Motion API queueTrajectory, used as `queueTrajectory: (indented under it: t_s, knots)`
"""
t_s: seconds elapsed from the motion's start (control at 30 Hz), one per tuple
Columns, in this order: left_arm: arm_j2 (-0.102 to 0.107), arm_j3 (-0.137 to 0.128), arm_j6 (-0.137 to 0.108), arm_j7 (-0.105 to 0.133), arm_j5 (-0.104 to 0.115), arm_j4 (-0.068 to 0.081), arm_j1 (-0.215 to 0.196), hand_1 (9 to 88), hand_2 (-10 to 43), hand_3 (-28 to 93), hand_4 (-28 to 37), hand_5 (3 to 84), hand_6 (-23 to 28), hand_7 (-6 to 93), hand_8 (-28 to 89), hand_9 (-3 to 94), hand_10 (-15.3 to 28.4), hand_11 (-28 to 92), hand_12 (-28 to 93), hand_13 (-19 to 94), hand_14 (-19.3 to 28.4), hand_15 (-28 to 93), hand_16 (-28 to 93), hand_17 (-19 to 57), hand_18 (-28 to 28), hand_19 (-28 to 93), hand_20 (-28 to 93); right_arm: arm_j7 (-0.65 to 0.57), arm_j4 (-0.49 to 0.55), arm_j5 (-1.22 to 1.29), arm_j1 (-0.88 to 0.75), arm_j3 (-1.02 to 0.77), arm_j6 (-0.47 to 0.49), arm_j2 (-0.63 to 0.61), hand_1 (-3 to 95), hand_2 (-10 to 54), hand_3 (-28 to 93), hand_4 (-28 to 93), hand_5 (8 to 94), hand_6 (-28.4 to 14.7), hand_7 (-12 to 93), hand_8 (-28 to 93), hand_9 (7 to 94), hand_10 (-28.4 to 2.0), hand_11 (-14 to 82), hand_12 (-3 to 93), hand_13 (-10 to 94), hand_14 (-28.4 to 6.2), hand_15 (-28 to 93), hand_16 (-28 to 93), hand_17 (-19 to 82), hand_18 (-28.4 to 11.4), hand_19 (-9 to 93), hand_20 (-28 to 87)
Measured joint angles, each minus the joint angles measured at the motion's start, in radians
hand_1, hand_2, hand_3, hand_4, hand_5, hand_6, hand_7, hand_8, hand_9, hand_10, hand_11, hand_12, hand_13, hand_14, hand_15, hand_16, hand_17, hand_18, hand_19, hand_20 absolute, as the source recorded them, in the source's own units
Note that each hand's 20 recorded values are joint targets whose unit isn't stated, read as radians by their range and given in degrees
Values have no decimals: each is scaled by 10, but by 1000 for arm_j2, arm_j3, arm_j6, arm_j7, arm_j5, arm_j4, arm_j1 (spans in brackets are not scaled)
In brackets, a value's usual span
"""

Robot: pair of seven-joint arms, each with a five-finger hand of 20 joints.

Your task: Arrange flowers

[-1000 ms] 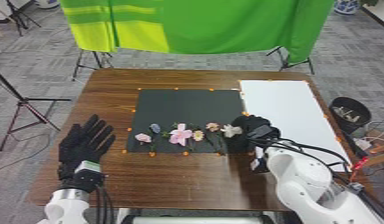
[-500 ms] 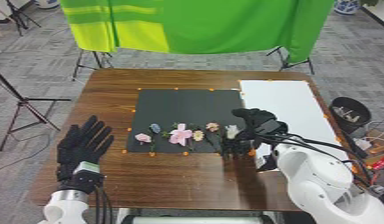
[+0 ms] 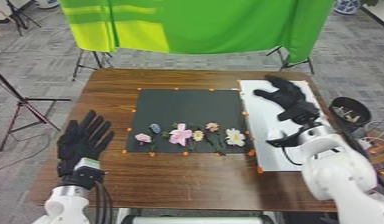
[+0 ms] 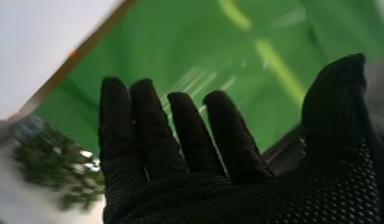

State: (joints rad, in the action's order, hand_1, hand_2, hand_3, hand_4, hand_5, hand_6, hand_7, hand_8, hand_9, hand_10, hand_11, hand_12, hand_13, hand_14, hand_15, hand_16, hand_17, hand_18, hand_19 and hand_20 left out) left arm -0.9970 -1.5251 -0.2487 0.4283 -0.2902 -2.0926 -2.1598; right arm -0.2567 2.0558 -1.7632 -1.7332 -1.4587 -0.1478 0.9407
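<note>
One flower (image 3: 180,134) is pink, the mat (image 3: 188,106) black, the table (image 3: 188,185) brown.

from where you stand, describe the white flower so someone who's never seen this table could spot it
On the brown table, find the black sheet left of the white sheet. Along its near edge lies a row of flowers, and the white flower is at the right end. It's the only white bloom; the others are pink, bluish or pale yellow.
</note>
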Motion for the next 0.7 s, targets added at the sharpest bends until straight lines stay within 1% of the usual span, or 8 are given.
queueTrajectory:
  t_s: [0.07, 0.13, 0.2, 0.3, 0.4, 0.57, 0.63, 0.7]
  knots:
    - [5, -11, 12, -1, -3, 8, 4, 236, 152, 685, -283, 370, 90, 59, -65, 287, 152, 179, 91, 201, 149, 285, -66, -74, 153, 341, 93, 96, -22, 111, 3, -54, -10, 30, 152, 77, 805, -279, 352, -9, 104, -104, 353, -133, 27, 111, 301, -134, 73, 219, 158, -165, 257, 204]
    - [13, -28, 20, 0, -3, 15, 5, 228, 151, 682, -283, 353, 86, 47, -63, 265, 150, 153, 87, 181, 144, 251, -64, -74, 149, 329, 89, 171, -40, 203, 11, -86, -12, 52, 133, 71, 802, -275, 367, -6, 101, -104, 355, -130, 27, 109, 294, -131, 69, 217, 156, -165, 237, 205]
    - [19, -50, 28, 1, -3, 21, 5, 224, 150, 675, -283, 336, 80, 33, -60, 240, 145, 134, 84, 163, 135, 216, -57, -74, 147, 318, 88, 203, -46, 279, 17, -110, 5, 66, 116, 66, 797, -272, 371, -6, 97, -104, 349, -127, 25, 106, 285, -128, 65, 215, 154, -164, 217, 205]
    - [27, -82, 44, 1, -3, 30, 6, 218, 149, 670, -283, 313, 71, 19, -60, 217, 138, 109, 74, 137, 125, 178, -60, -74, 142, 304, 85, 200, -47, 407, 18, -151, 96, 79, 98, 59, 793, -268, 367, -8, 88, -101, 338, -128, 22, 101, 272, -129, 58, 211, 153, -164, 197, 211]
    - [30, -107, 56, 1, -4, 36, 6, 216, 148, 667, -283, 304, 69, 11, -56, 209, 137, 102, 75, 130, 122, 163, -53, -74, 138, 295, 84, 189, -53, 564, 18, -172, 185, 89, 93, 55, 795, -266, 367, -8, 82, -98, 334, -128, 20, 98, 268, -130, 54, 208, 151, -164, 190, 214]
    - [30, -137, 70, -1, -4, 41, 3, 214, 146, 666, -283, 302, 69, 8, -53, 206, 138, 99, 77, 128, 124, 158, -45, -75, 137, 291, 86, 176, -53, 790, 13, -169, 180, 107, 94, 55, 793, -265, 370, -10, 81, -95, 333, -127, 22, 95, 268, -129, 54, 206, 152, -164, 185, 220]
    - [28, -145, 73, 0, -3, 41, 1, 214, 146, 665, -283, 303, 70, 8, -52, 205, 139, 98, 78, 129, 126, 158, -43, -75, 138, 291, 87, 172, -49, 810, 8, -169, 172, 114, 95, 55, 794, -264, 371, -10, 81, -95, 333, -126, 22, 95, 268, -128, 54, 205, 152, -164, 184, 222]
    - [28, -150, 75, 3, 3, 41, -1, 213, 146, 667, -283, 305, 71, 9, -52, 206, 141, 97, 79, 130, 127, 160, -41, -75, 137, 290, 87, 168, -44, 810, 0, -170, 165, 118, 97, 54, 793, -264, 372, -10, 80, -95, 334, -125, 23, 95, 268, -128, 55, 205, 152, -164, 183, 223]
